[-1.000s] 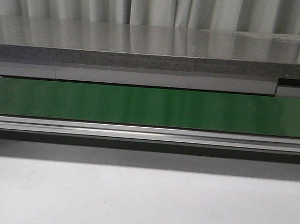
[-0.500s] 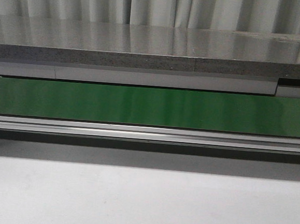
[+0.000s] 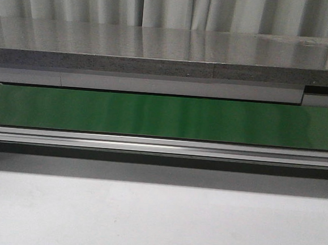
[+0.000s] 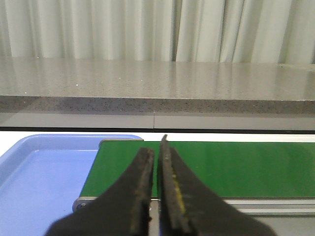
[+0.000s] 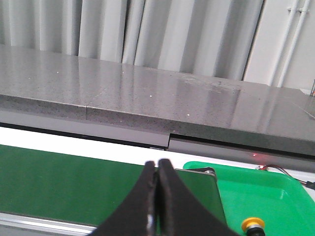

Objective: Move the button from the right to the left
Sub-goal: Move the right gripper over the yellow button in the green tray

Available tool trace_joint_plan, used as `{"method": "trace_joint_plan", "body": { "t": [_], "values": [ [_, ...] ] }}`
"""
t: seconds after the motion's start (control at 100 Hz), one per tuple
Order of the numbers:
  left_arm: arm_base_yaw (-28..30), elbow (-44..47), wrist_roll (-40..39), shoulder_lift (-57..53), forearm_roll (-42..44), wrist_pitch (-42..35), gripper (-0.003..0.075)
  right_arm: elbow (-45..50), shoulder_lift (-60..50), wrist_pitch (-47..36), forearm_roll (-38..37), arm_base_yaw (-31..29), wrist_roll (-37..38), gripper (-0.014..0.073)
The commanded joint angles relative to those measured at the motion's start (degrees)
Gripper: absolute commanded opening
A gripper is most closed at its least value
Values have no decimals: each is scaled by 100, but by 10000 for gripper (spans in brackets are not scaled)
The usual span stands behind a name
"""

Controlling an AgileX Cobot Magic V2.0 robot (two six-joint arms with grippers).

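Small yellow-capped push-button [image 5: 253,224] sitting in bright green plastic tray [image 5: 275,196] beyond right end of dark green conveyor belt [image 3: 164,116], awaiting pickup. Right tool [image 5: 157,206] pressing closed, gripping nothing. Left tool [image 4: 156,189] nearly closed, holding nothing, waiting near pale blue tray [image 4: 39,177], likely drop-off.

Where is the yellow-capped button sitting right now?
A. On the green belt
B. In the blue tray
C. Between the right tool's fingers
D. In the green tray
D: the right wrist view shows the button resting in the green tray past the belt's end, while the right tool is shut on nothing.
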Motion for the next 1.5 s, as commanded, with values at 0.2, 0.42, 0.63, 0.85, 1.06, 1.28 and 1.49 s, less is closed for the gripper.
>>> {"method": "trace_joint_plan", "body": {
  "t": [0.2,0.42,0.63,0.85,1.06,1.28,1.49],
  "values": [
    [11,225,-45,-196,-12,-424,5,-1834,1476,1700,-36,-6,116,-59],
    [11,225,-45,-196,-12,-424,5,-2862,2736,2684,-36,-6,723,-59],
    [11,225,-45,-196,-12,-424,5,-3110,3455,2516,51,-6,738,-59],
    [11,225,-45,-196,-12,-424,5,-3110,3718,2265,56,-6,738,-59],
    [11,225,-45,-196,-12,-424,5,-3110,3717,2327,79,-6,738,-55],
    [11,225,-45,-196,-12,-424,5,-3110,3717,2703,79,-6,738,239],
    [11,225,-45,-196,-12,-424,5,-3110,3717,2722,192,-6,738,627]
  ]
}}
